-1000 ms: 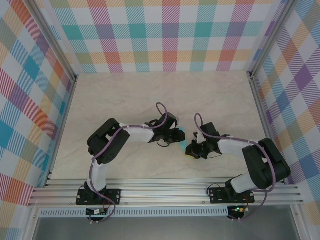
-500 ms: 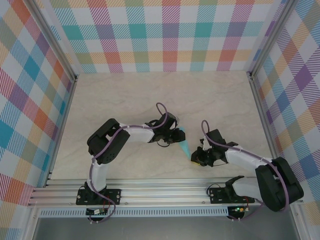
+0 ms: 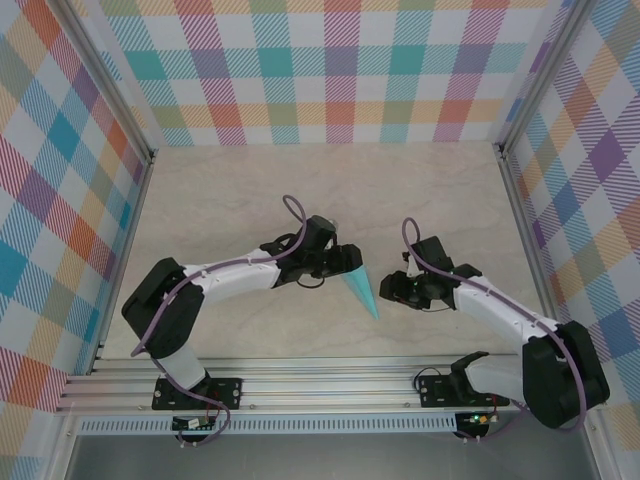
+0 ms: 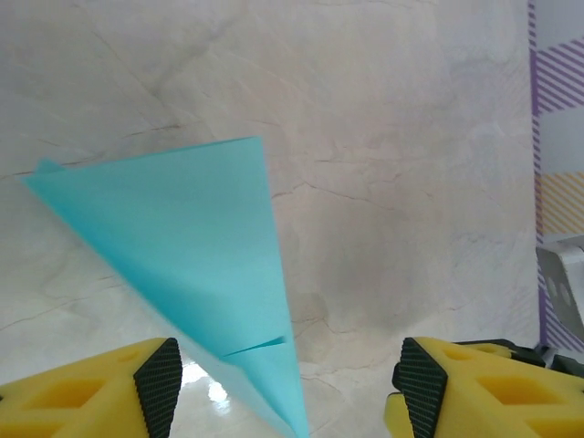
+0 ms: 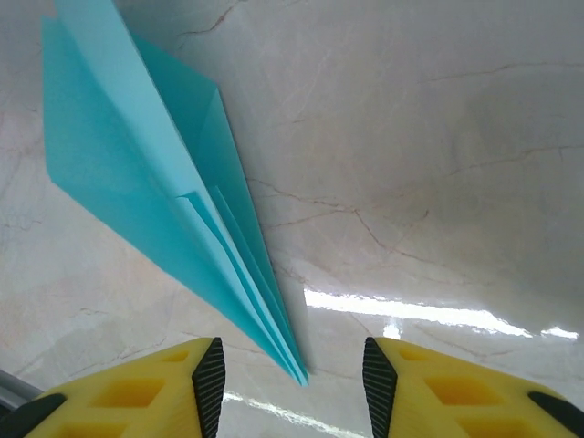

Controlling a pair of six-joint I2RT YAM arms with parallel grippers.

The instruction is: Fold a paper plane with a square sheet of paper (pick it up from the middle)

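The square sheet of paper is folded into a narrow light-blue paper plane [image 3: 361, 289] that lies on the table between both arms, its tip pointing toward the near edge. My left gripper [image 3: 348, 264] sits at the plane's wide end with its jaws open. In the left wrist view the paper plane [image 4: 182, 237] runs down past the left fingertip [image 4: 161, 380], untouched by either pad. My right gripper [image 3: 391, 290] is open just right of the tip. In the right wrist view the layered point of the paper plane [image 5: 146, 173] ends between my open right gripper [image 5: 294, 383] fingers.
The marble-patterned tabletop [image 3: 420, 200] stretches bare behind the arms. Checked walls [image 3: 330, 70] close it in at the back and both sides. An aluminium rail [image 3: 330, 385] with the arm bases runs along the near edge.
Both grippers have opened and let go of the paper plane, which now lies on the table. The left arm has swung its elbow out to the left; the right gripper drew back slightly.
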